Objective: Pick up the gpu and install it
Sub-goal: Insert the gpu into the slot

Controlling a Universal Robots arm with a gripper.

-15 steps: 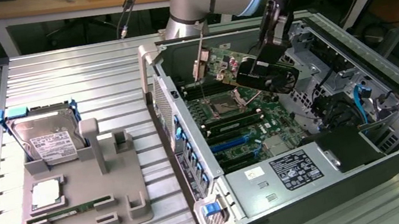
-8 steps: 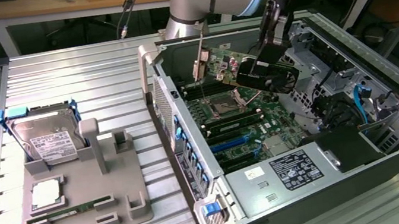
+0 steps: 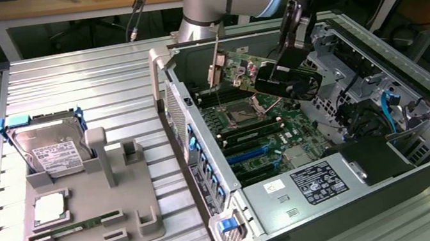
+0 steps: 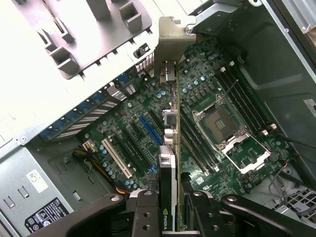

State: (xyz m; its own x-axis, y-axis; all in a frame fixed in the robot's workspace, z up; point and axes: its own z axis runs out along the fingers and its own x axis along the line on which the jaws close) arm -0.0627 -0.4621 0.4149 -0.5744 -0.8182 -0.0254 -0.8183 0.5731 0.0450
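Note:
My gripper (image 3: 290,60) is shut on the gpu (image 3: 264,77), a green card with a dark cooler block and a silver end bracket (image 3: 214,69). The card hangs tilted above the motherboard (image 3: 262,131) inside the open computer case (image 3: 207,180), clear of the slots. In the wrist view the gpu (image 4: 171,148) shows edge-on between the black fingers (image 4: 146,213), its bracket (image 4: 170,39) at the far end. It hovers over the board between the blue slot (image 4: 149,129) and the CPU socket (image 4: 221,123).
A grey fixture (image 3: 91,211) on the ribbed table at the exterior view's left holds a hard drive (image 3: 51,149), a silver chip (image 3: 49,208) and a RAM stick (image 3: 81,226). The power supply (image 3: 316,183) fills the case's near end. Drive cages and cables (image 3: 387,113) line its right side.

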